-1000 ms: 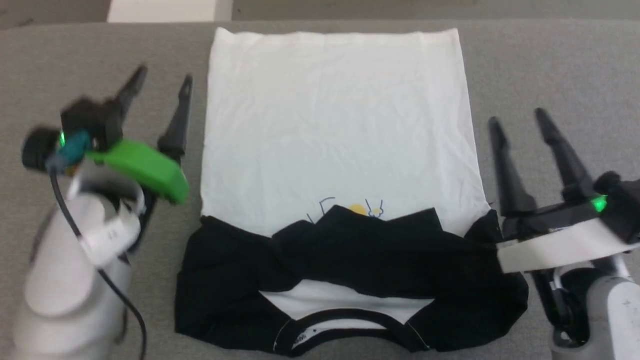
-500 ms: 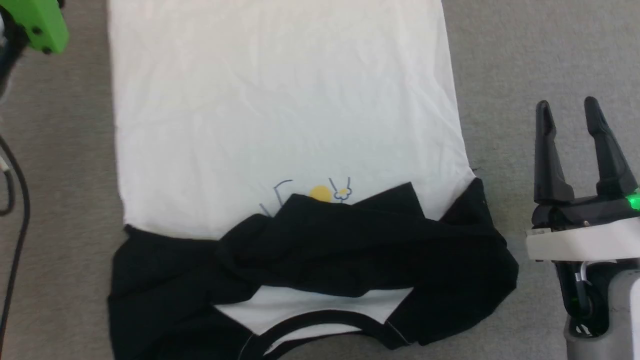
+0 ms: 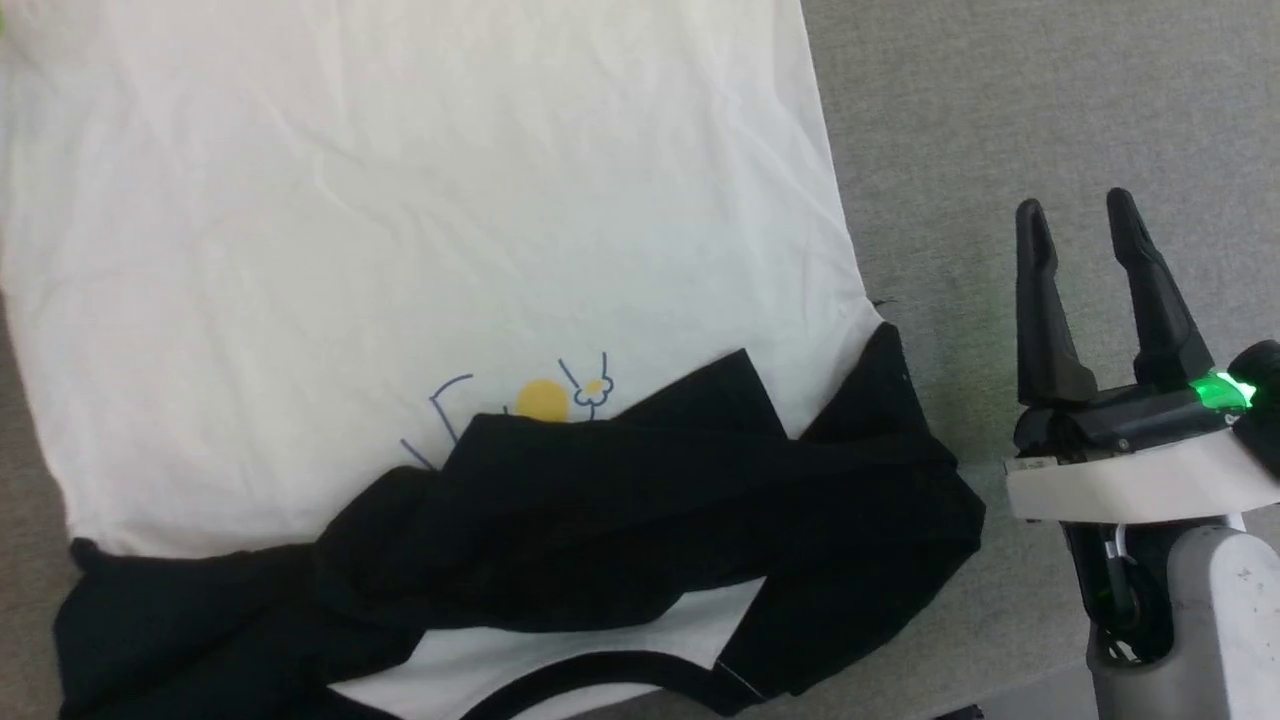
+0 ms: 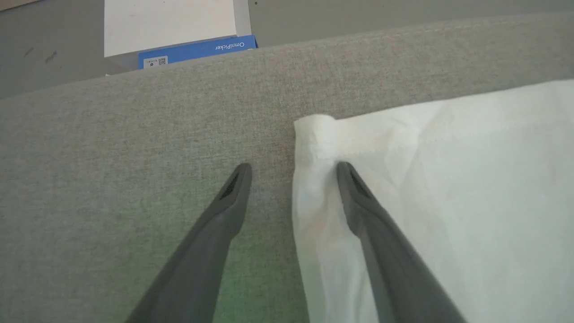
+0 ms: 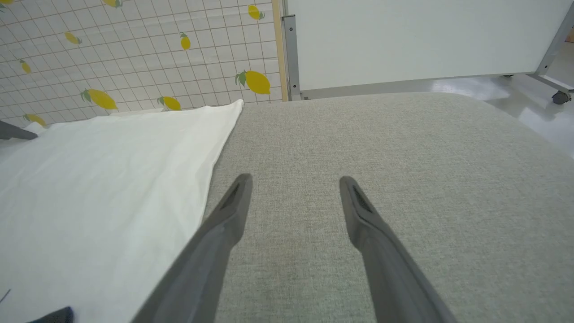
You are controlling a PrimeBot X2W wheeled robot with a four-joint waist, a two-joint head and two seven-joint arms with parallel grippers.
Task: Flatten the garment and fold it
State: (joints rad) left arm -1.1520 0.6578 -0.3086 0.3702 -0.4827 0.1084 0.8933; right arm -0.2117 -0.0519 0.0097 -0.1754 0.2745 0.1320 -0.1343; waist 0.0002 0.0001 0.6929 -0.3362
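Garment (image 4: 426, 179) corner lies inside the parted left tool (image 4: 293, 165); right tool (image 3: 1075, 200) gapes empty.

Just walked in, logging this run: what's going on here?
A two-armed robot is working on a white T-shirt spread on a grey surface, its black sleeves bunched over the chest. The left tool, open, straddles the shirt's edge near a hem corner. The right tool, open, holds nothing beside it.
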